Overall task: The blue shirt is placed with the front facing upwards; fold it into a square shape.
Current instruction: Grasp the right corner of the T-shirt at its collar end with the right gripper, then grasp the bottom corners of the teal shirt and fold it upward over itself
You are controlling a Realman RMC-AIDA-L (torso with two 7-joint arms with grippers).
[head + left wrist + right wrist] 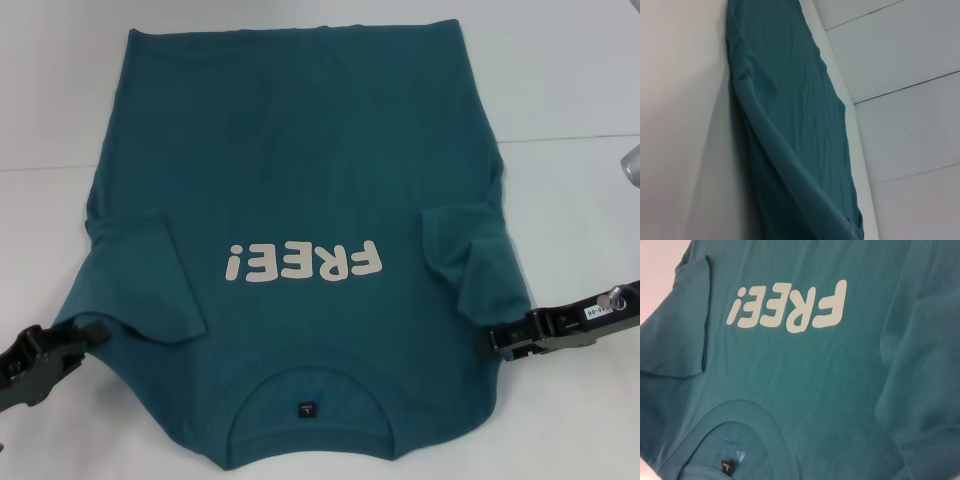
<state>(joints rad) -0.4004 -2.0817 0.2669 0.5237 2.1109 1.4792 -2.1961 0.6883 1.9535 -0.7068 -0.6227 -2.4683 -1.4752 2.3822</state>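
Nearest my head camera lay the round collar (pixel 312 395) of the blue shirt (pixel 300 160), a ribbed band with a small dark label (pixel 305 408) sewn inside it. I read the shirt as flat on the white table (pixel 560 80), front up, its hem at the far end. Both short sleeves were folded inward over the body.

I placed the left gripper (pixel 95 330) at the shirt's left shoulder edge, its black fingertips touching the fabric. Its jaws were pressed together on the cloth. I placed the right gripper (pixel 497 340) at the opposite shoulder edge, its tips meeting the fabric just beside the folded right sleeve (pixel 470 265). Its jaw state was unreadable to me.

Between the two grippers, slightly beyond them, ran the cream lettering "FREE!" (pixel 304 263), smooth, rounded and matte against the knit. The cotton looked soft, with shallow creases near the sleeves. From the left wrist camera I saw a long raised fold along the shirt's edge.
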